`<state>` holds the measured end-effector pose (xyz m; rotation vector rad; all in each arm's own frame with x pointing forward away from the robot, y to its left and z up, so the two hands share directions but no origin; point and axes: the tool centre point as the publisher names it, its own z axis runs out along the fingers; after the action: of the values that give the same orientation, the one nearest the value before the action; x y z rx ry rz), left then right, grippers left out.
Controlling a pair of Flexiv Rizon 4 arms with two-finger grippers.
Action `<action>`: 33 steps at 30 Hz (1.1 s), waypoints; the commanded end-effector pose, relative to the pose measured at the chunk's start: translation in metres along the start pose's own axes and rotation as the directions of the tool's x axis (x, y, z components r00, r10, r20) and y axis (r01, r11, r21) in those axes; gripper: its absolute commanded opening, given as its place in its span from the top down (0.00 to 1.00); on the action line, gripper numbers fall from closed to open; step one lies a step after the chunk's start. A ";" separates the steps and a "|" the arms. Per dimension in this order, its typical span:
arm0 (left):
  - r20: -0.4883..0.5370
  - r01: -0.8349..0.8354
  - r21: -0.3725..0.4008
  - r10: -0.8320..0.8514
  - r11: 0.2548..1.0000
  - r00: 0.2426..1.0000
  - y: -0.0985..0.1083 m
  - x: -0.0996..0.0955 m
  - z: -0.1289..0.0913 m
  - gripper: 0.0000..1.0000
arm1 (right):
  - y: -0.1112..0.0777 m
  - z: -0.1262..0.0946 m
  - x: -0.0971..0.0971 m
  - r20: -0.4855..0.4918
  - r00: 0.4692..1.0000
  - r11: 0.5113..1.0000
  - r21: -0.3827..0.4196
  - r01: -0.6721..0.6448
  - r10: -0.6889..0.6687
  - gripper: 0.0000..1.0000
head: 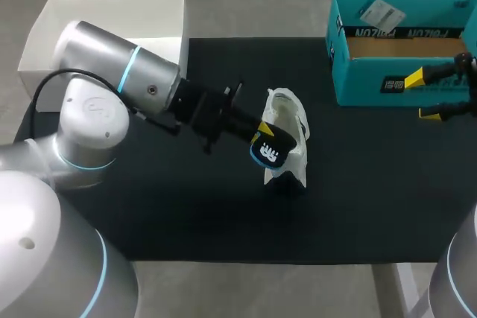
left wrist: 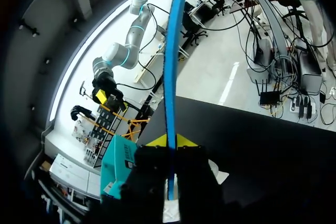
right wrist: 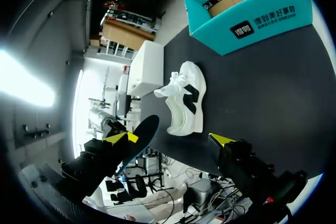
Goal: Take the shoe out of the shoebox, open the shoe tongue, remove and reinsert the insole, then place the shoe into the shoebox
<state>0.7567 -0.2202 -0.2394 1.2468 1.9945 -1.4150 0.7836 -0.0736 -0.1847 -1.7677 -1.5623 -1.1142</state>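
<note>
Black matte table surface (head: 186,206): three items rest directly on it. White fabric sneaker with black side marking (head: 292,121) near centre. Teal cardboard shoebox (head: 373,87), open, at far right corner. White open cardboard box (head: 33,53) at far left corner, overhanging the edge.

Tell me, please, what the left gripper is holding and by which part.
The left gripper holds the blue insole, pinched near one end with a finger on each face; the rest sticks out ahead.
</note>
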 end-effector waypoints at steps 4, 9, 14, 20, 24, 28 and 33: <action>0.001 0.000 -0.005 0.000 1.000 1.000 -0.001 0.000 0.001 1.00 | -0.001 0.000 0.000 0.004 1.000 1.000 -0.002 -0.001 0.001 0.00; 0.027 0.015 -0.023 -0.014 1.000 1.000 0.017 0.006 0.011 1.00 | -0.001 0.000 0.000 0.004 1.000 1.000 -0.002 -0.001 0.001 0.00; 0.033 0.024 0.009 -0.025 1.000 0.999 0.035 0.015 0.028 1.00 | -0.001 0.000 0.000 0.004 1.000 1.000 -0.002 -0.001 0.001 0.00; 0.036 0.006 0.009 -0.007 1.000 0.999 0.036 0.015 0.041 1.00 | -0.001 0.000 0.000 0.004 1.000 1.000 -0.002 -0.001 0.001 0.00; 0.048 -0.008 0.008 0.007 1.000 0.999 0.037 0.009 0.049 1.00 | -0.001 0.000 0.000 0.004 1.000 1.000 -0.002 -0.001 0.001 0.00; 0.048 -0.001 0.015 0.001 1.000 0.999 0.039 0.006 0.056 1.00 | -0.001 0.000 0.000 0.004 1.000 1.000 -0.002 -0.001 0.001 0.00; 0.017 0.033 0.006 -0.033 0.999 0.999 0.052 0.009 0.063 1.00 | -0.001 0.000 0.000 0.004 1.000 1.000 -0.002 -0.001 0.001 0.00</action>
<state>0.7768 -0.2594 -0.2960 1.1965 1.9938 -1.4402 0.7837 -0.0733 -0.1851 -1.7676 -1.5624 -1.1150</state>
